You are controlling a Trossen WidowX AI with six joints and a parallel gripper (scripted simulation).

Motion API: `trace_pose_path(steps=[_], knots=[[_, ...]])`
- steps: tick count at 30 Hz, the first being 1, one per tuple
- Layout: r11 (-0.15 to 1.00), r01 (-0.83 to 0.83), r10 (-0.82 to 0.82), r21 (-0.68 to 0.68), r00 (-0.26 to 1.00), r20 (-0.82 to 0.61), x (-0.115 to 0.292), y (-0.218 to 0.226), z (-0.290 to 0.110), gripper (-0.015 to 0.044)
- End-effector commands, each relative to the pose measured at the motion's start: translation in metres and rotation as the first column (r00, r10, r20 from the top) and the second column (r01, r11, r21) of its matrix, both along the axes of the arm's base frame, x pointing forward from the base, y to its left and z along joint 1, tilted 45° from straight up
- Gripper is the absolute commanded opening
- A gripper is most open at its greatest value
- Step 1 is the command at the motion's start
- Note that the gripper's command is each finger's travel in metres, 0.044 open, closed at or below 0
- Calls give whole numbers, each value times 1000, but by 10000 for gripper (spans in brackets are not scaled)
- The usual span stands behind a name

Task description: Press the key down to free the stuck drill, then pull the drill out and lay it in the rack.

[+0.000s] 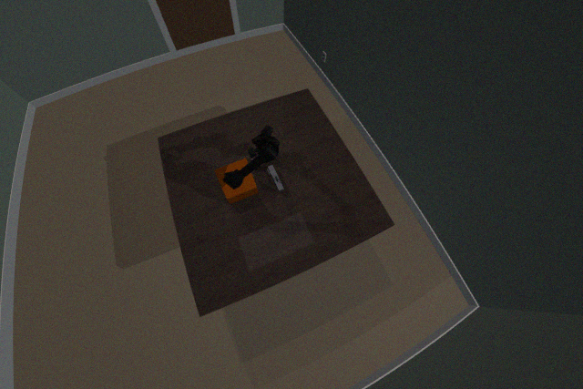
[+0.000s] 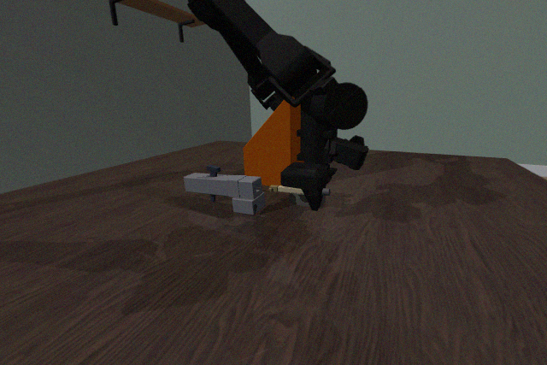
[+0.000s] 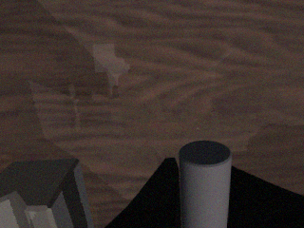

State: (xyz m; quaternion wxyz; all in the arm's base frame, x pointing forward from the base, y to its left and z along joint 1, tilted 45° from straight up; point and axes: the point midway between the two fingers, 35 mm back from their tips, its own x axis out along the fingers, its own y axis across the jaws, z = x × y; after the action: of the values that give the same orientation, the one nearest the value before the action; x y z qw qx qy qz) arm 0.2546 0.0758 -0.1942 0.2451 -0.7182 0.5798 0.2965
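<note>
on the dark wooden table (image 2: 397, 263), end effector (image 2: 311, 202) grips drill (image 2: 287, 189)

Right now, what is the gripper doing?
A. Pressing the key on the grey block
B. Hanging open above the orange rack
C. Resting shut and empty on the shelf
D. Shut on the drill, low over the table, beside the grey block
D: the gripper is down near the table, shut on the drill, whose cream shaft runs toward the grey block; the key stands untouched.
</note>
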Motion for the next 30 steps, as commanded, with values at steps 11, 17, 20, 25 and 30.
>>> trace_pose_path(steps=[11,17,20,25,30], knots=[[1000,2,-2,4,1000,2,-2,4,5,0],[1000,2,-2,5,1000,2,-3,5,6,0],[1000,2,-2,5,1000,2,-4,6,7,0],[1000,2,-2,5,1000,2,-4,7,8,0],[1000,2,-2,5,1000,2,-5,8,10,0]])
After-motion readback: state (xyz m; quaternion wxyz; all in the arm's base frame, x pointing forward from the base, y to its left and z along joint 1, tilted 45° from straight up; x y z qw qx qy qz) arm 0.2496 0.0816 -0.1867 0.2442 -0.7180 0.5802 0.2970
